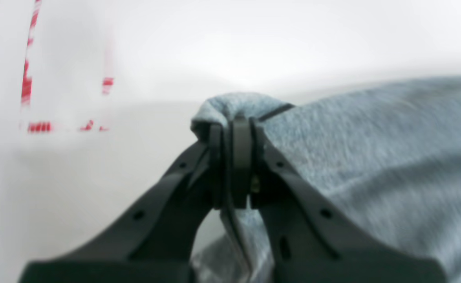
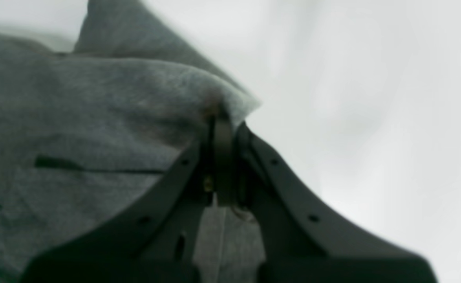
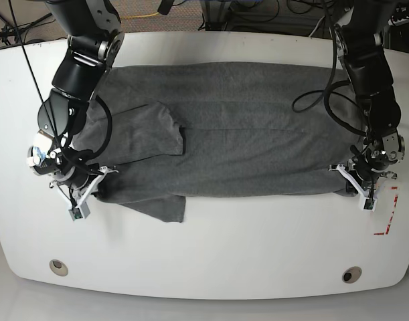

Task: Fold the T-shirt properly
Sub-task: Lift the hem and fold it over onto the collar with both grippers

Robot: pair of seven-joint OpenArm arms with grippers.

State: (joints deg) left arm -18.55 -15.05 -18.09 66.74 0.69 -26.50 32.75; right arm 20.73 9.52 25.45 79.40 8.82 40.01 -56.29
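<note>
- The T-shirt [image 3: 237, 134] lies spread wide across the white desk [image 3: 204, 254], reaching from near its left edge to near its right edge, closer to the far edge than the near one.
- One sleeve [image 3: 150, 130] is folded in over the body on the left; another flap [image 3: 165, 206] pokes out toward the near edge.
- The left gripper [image 1: 234, 129] has its jaws pressed together on a bunched grey corner of the shirt, near the desk's right edge, beside red tape marks [image 3: 386, 217].
- The right gripper [image 2: 222, 122] is clamped on the cloth too, at the shirt's near-left corner by the left edge.
- Both wrist views are blurred.
</note>
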